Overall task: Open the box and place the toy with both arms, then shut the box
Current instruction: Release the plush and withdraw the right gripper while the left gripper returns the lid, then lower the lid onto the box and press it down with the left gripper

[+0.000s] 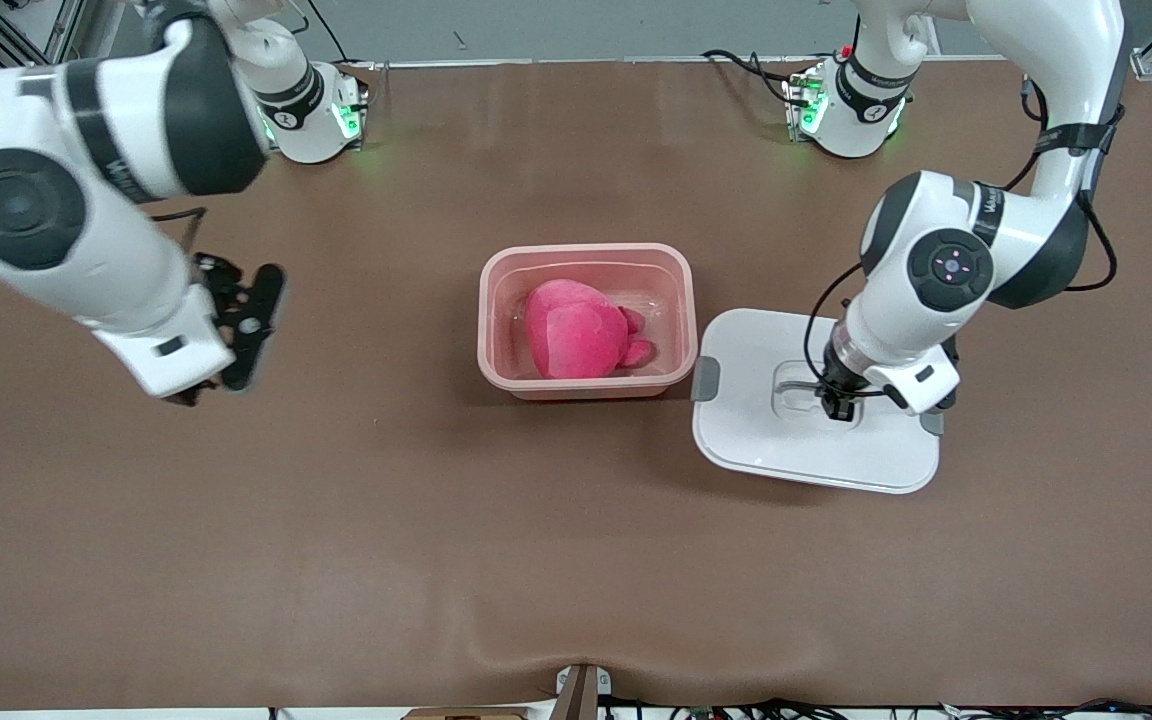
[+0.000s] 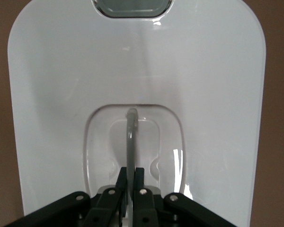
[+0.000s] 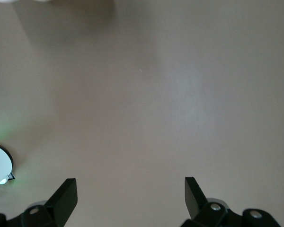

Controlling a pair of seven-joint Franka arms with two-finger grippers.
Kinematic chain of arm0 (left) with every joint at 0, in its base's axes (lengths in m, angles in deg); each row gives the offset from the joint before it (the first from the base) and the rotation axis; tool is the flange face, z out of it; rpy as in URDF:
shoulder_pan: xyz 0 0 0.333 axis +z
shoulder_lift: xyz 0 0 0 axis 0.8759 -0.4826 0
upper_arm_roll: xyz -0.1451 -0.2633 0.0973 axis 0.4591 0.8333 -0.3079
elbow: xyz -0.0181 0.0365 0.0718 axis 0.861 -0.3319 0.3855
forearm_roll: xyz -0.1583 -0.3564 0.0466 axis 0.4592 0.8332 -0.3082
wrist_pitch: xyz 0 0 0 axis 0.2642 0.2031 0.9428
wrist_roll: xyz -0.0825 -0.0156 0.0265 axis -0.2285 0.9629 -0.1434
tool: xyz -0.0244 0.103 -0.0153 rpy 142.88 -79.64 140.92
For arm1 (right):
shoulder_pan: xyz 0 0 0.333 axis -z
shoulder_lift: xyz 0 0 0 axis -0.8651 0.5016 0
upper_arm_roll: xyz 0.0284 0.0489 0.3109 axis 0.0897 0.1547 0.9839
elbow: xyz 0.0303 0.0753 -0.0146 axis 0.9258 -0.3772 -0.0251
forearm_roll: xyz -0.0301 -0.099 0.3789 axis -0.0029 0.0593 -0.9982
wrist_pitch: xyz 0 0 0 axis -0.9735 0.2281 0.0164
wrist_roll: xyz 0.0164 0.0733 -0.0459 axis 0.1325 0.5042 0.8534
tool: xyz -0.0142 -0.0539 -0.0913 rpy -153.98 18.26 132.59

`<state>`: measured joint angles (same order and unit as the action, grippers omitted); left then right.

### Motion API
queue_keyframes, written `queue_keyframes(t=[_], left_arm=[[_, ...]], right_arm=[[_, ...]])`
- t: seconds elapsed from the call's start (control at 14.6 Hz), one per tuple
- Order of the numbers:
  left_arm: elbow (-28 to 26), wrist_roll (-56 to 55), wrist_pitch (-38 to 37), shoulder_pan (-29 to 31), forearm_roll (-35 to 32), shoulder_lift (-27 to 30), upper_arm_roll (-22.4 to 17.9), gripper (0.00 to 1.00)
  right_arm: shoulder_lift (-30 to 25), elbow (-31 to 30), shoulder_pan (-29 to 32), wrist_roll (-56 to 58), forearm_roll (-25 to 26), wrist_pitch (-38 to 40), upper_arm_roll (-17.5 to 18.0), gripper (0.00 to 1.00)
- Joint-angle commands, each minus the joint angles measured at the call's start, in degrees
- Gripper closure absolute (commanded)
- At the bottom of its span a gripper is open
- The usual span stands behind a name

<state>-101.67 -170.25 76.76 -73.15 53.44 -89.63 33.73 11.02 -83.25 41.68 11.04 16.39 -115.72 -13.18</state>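
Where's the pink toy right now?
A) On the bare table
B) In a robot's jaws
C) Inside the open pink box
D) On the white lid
C: the toy lies inside the box, whose lid hangs from the left gripper beside it.

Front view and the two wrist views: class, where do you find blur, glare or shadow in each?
Front view: the right gripper and its arm look smeared over the bare table; the box casts a soft shadow. Left wrist view: bright glare streaks on the white lid beside the handle pinched by the left gripper. Right wrist view: a soft shadow along one edge, green glow at another.
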Motion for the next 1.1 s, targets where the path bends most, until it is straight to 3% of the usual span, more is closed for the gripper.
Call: queue_keyframes(t=[0.0,0.41,0.62,1.03], left_arm=[[1.57,-4.02,-1.82,0.14,-0.9,1.3,2.21,1.0],[4.04,-12.02,-2.97,-1.96,-0.98,0.07,6.26,1.0],[5.45,-15.1,-2.97,-4.17,-1.07,-0.54,6.26,1.0],[8.79,-24.06,-3.67,-9.35,-0.98,-3.0,6.26,1.0]], right_arm=[[-5.31,-6.13,3.96,-1.21,-3.43,-0.77,1.07,0.0],[-12.79,-15.37,14.59,-1.74,-5.47,-2.54,1.07,0.0],[-17.44,-20.03,15.05,-10.06,-5.47,-3.07,1.16,0.0],[-21.23,-22.15,14.78,-28.43,-5.56,-2.72,1.51,0.0]])
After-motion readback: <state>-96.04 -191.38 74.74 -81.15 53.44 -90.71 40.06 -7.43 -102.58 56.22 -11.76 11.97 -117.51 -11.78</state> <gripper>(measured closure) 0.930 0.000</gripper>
